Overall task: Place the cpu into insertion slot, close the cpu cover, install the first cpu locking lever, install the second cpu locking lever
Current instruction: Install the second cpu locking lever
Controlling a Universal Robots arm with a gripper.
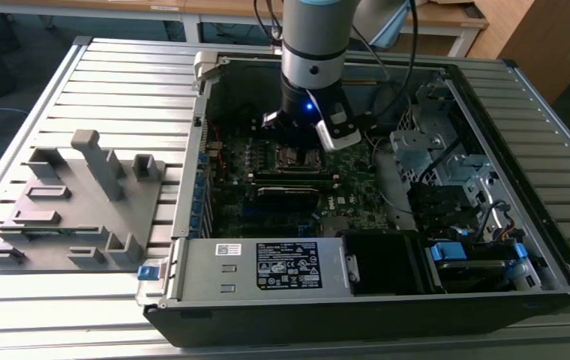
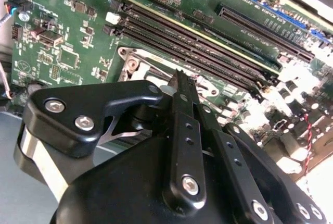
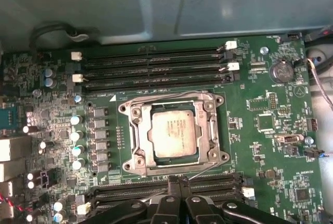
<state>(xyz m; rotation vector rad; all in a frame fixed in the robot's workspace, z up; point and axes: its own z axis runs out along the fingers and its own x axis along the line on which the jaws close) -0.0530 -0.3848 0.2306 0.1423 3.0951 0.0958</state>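
Observation:
In the first wrist view the cpu [image 3: 173, 131], a dull silver square, lies flat in the insertion slot [image 3: 133, 152] on the green motherboard. The cpu cover [image 3: 209, 130], a thin metal frame, lies down around it, and the chip's top shows through its window. One thin wire lever [image 3: 166, 97] runs along one side of the socket. Another wire lever [image 3: 213, 169] slants toward my gripper [image 3: 180, 181], whose black fingers stand close together, shut, at the socket's edge. The second wrist view has the gripper [image 2: 179, 78] by a socket corner [image 2: 130, 60]. In the exterior view the arm hangs over the socket [image 1: 295, 158].
Long black memory slots [image 3: 151, 67] flank the socket on two sides. The open computer case [image 1: 525, 247] has metal walls, cables [image 1: 435, 187] and a power supply [image 1: 265, 266]. A grey fixture [image 1: 75, 202] stands on the slatted table at the exterior view's left.

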